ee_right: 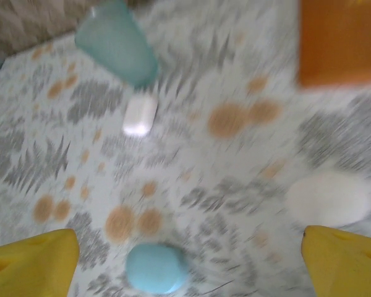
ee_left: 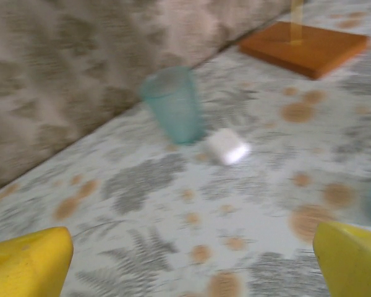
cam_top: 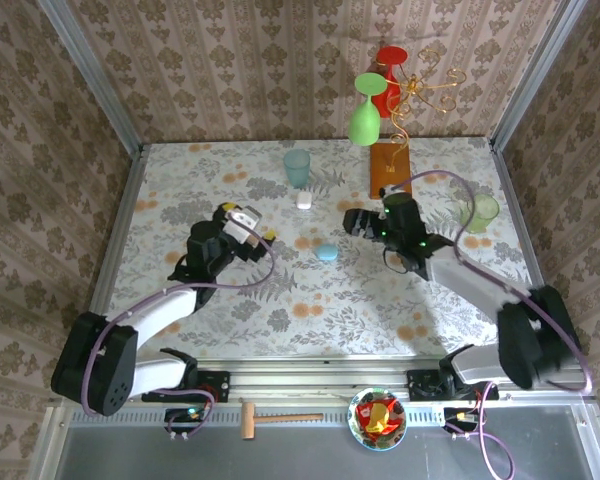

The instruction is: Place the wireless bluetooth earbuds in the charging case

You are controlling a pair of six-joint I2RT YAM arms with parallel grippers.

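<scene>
A small light blue glossy oval point(cam_top: 326, 252) point(ee_right: 156, 267) lies on the flowered cloth mid-table. A small white rounded piece point(cam_top: 303, 200) point(ee_left: 228, 146) point(ee_right: 140, 115) lies just in front of the teal cup point(cam_top: 297, 167). Blur keeps me from telling which is an earbud and which the charging case. My right gripper point(cam_top: 352, 224) point(ee_right: 190, 257) is open just right of the blue oval, its yellow fingers point(ee_right: 31, 260) wide apart and touching nothing. My left gripper point(cam_top: 252, 220) point(ee_left: 191, 266) is open left of both pieces, facing the cup and the white piece.
An orange wooden base point(cam_top: 390, 168) point(ee_left: 304, 46) with a gold wire stand holds upside-down green and red glasses at the back. A green cup point(cam_top: 478, 212) stands at the right. A pale oval patch point(ee_right: 328, 199) lies near my right finger; I cannot tell what it is.
</scene>
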